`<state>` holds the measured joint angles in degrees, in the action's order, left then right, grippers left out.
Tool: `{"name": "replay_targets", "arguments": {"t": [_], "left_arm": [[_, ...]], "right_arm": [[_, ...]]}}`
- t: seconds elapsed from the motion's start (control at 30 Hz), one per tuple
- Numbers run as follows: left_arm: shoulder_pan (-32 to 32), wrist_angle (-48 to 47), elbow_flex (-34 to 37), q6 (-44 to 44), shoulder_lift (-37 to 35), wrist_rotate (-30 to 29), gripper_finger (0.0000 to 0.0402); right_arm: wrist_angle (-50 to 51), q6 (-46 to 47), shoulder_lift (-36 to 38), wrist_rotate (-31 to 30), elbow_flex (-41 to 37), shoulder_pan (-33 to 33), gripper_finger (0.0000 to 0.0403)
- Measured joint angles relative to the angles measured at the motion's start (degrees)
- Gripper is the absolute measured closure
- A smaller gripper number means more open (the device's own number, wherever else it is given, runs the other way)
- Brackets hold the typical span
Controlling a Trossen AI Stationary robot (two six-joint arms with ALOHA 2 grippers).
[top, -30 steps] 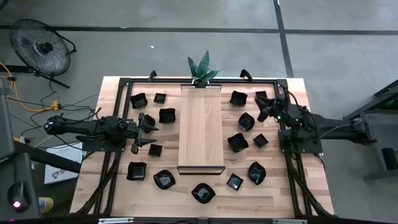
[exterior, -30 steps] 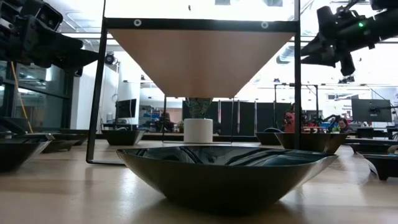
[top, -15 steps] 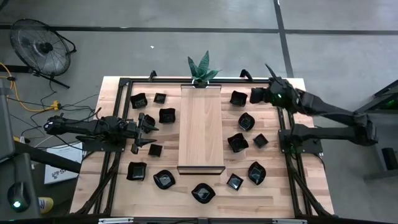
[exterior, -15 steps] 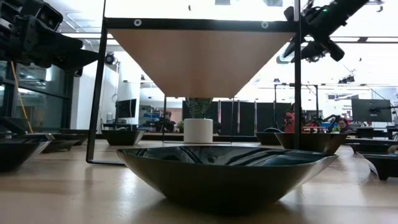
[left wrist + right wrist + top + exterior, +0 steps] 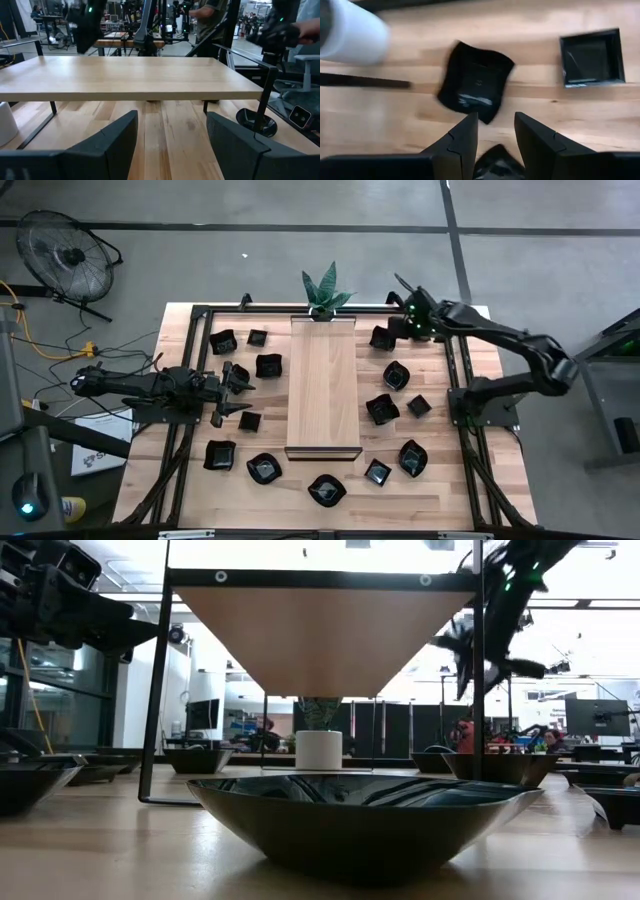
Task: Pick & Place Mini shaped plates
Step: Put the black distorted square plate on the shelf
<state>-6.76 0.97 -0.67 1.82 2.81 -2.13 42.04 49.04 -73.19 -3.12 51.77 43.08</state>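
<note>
Several small glossy black plates, square and wavy-rimmed, rest flat on the table on both sides of the long wooden board (image 5: 323, 385). My right gripper (image 5: 404, 320) hangs open above the far right group, fingers pointing down. In the right wrist view a wavy plate (image 5: 475, 82) lies just beyond its fingertips (image 5: 495, 135), a square plate (image 5: 591, 56) lies beside it, and another plate's rim (image 5: 495, 159) shows between the fingers. My left gripper (image 5: 230, 390) waits open over the table's left side, level, facing the raised board (image 5: 130, 77). One plate (image 5: 365, 815) fills the low view's foreground.
A white pot with a green plant (image 5: 324, 295) stands at the board's far end, close to the wavy plate (image 5: 382, 337). A black metal frame (image 5: 455, 380) runs round the table. The board stands on thin legs (image 5: 155, 690). Bare wood lies between the scattered plates.
My right arm has swung from the table's right edge toward the far edge and leftward, tipping its gripper down over the far right plates. Nothing else has moved.
</note>
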Motion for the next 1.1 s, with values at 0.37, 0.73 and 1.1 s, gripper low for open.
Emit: {"name": "replay_targets", "arguments": {"t": [0.37, 0.73, 1.1], "left_arm": [[0.01, 0.0, 0.0, 0.01, 0.0, 0.0, 0.0168], [-0.01, 0.0, 0.0, 0.0, 0.01, 0.0, 0.0168], [0.0, 0.0, 0.0, 0.01, 0.0, 0.01, 0.0168]], "right_arm": [[-5.32, -5.73, -11.47, 6.15, -0.24, 3.88, 0.0279], [-7.72, -3.54, -14.73, 2.35, -0.24, 3.69, 0.0279], [-7.95, 1.46, -14.71, 1.19, -0.24, 1.17, 0.0279]]}}
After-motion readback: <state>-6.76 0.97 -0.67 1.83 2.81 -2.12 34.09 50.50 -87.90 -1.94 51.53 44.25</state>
